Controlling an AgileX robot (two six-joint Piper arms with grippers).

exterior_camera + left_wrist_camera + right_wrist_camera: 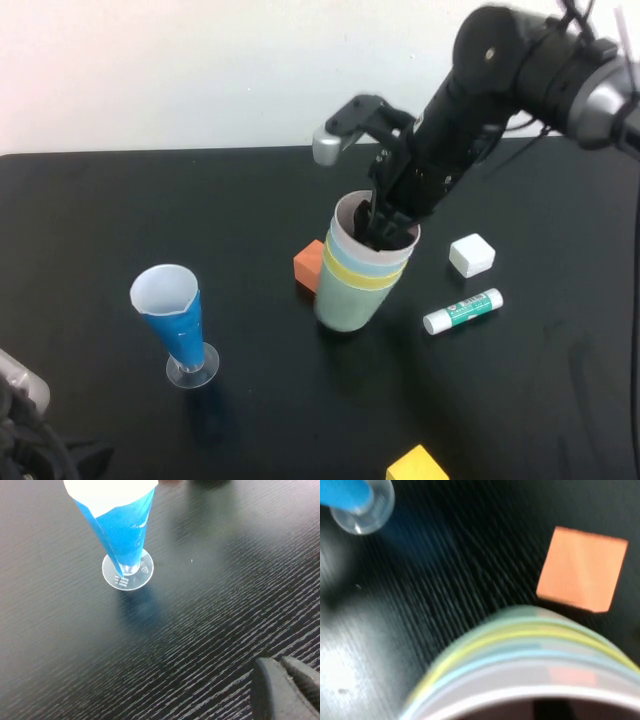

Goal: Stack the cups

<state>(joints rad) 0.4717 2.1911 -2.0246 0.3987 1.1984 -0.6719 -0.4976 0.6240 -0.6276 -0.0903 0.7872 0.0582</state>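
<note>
Four cups are held nested in one tilted stack above the table's middle: pale green [345, 305] outermost at the bottom, then yellow [345, 273], light blue [350, 258] and pink [342, 228] on top. In the right wrist view the same bands show close up: green [520, 612], yellow [520, 632], blue [520, 655], pink [520, 677]. My right gripper [380, 225] reaches down from the right into the pink cup's mouth. My left gripper [286, 690] is shut and empty, low at the near left corner of the table [20, 420].
A blue-wrapped stemmed glass [180, 320] stands left of the stack, close before the left wrist camera [120, 530]. An orange block [308, 265] lies behind and left of the stack. A white block [471, 254] and a glue stick [462, 311] lie right of it; a yellow block [417, 465] sits at the front edge.
</note>
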